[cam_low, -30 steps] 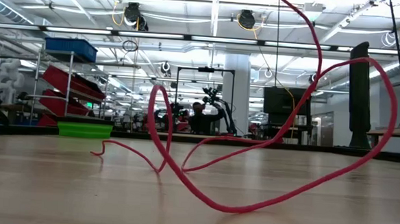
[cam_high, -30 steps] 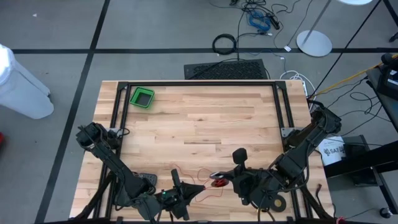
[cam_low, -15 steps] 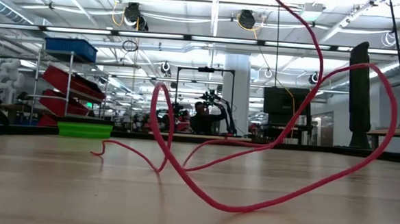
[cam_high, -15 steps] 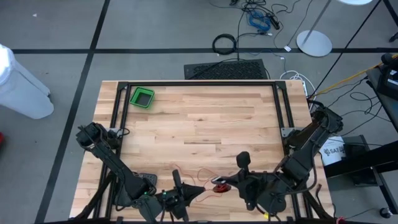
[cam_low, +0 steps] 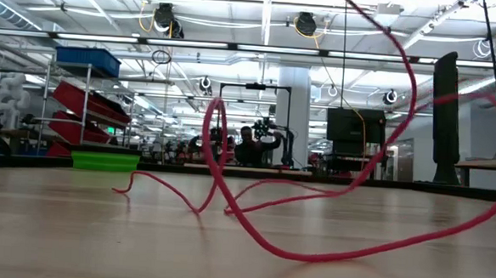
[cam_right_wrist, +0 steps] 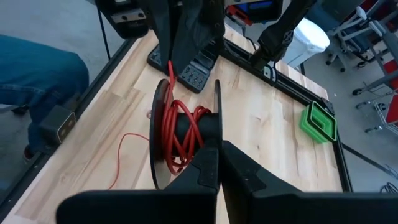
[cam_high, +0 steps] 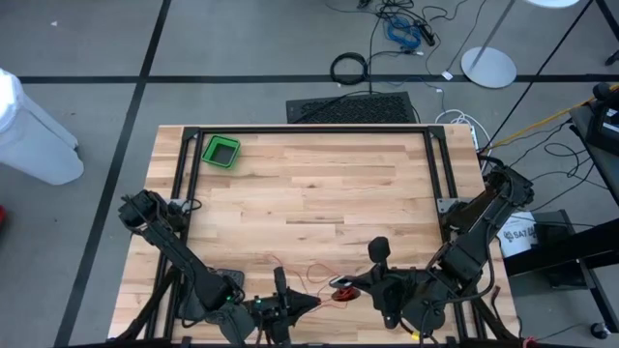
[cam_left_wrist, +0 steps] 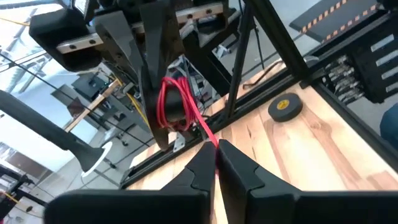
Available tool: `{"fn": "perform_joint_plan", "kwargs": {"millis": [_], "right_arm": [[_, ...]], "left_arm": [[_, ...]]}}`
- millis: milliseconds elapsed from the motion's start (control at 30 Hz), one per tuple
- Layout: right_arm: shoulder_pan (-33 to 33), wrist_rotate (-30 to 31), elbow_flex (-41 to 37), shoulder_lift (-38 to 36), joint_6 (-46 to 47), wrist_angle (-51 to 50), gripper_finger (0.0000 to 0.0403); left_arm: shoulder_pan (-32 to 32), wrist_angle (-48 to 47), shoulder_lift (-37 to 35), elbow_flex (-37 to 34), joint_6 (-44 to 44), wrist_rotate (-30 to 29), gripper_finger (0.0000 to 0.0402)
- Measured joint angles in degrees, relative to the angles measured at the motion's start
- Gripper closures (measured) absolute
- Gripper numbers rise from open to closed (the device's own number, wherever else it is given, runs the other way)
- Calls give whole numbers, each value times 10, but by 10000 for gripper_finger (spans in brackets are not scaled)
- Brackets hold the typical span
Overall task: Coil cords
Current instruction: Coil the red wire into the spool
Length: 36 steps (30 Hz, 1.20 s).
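Observation:
The cord is thin and red. Part of it is wound on a black spool (cam_right_wrist: 186, 134). The rest lies in slack loops (cam_high: 314, 274) on the wooden table near its front edge, and those loops rise off the wood in the low view (cam_low: 311, 236). My right gripper (cam_high: 340, 286) is shut on the spool, above the table's near middle. My left gripper (cam_high: 314, 303) stands just left of the spool and is shut on the cord. In the left wrist view the spool (cam_left_wrist: 174, 106) shows straight ahead of my fingers. My left gripper pinches a single run of the cord (cam_left_wrist: 210, 142) between its two fingertips, close to the spool. The fingers lie about level and point toward the table's right. From them a short straight stretch of cord (cam_right_wrist: 169, 71) runs onto the spool. My right gripper pinches the rim of one of the spool's flanges (cam_right_wrist: 215, 140) between its two fingers. It comes slanting down from the table's right. The spool is lifted clear of the table, with the red windings (cam_right_wrist: 177, 134) between its two flanges.
A green bin (cam_high: 221, 152) stands at the table's far left corner. A flat black tape ring (cam_left_wrist: 285, 107) lies on the wood near the right frame rail. A black cable hoop (cam_high: 349, 68) lies on the floor beyond the table. Black frame rails run along the table's sides.
My left gripper has turned a little at the wrist and stayed in place beside the spool. The slack loops on the table have shifted toward the table's right. The big loop has slid partly out of the low view's right side, and the upright loop has leaned rightward.

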Motion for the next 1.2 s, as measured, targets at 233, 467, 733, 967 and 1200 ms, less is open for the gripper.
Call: {"fn": "perform_joint_plan", "kwargs": {"millis": [233,467,733,967,1200], "right_arm": [[7,0,0,-1,-2,-1,403],[6,1,0,-6,-5,-1,403],[8,11,0,-6,4,-1,403],[8,12,0,-6,2,0,403],[7,14,0,-5,15,1,403]], "left_arm": [[-1,-20,0,0,-10,-9,345],[4,-19,0,0,-10,-11,343],[-5,37,0,0,2,-29,342],[0,99,0,0,4,14,342],[13,116,13,0,-6,39,342]]}}
